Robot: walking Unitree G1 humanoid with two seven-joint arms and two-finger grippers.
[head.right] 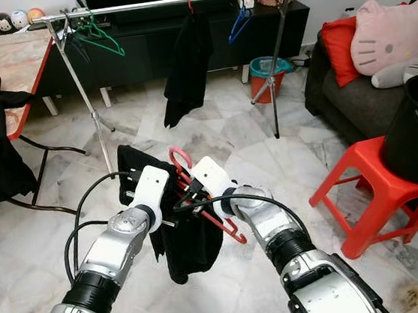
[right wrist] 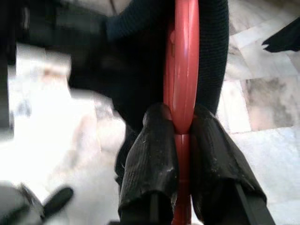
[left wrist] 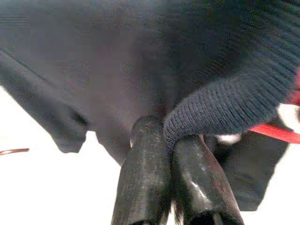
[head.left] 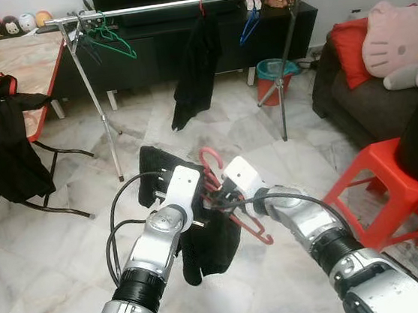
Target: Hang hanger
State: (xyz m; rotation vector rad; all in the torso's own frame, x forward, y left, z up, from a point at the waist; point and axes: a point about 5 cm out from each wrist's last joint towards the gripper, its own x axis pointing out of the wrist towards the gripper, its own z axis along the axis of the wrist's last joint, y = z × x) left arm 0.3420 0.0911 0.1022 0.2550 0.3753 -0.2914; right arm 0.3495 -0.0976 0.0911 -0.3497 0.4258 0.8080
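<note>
Above marble floor (head.left: 232, 290), right fingers (right wrist: 154, 154) pinching red hanger (right wrist: 180, 93), left fingers (left wrist: 145, 173) gripping black garment (left wrist: 117, 70)

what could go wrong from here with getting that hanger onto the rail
The black garment is gripped only at its knit edge by the left gripper, so it may slide off the red hanger on the lift. The right gripper clamps a narrow hanger bar; the hanger could twist and miss the rail. The rail already carries a black garment on a hanger mid-span, so the hook could snag there.
</note>
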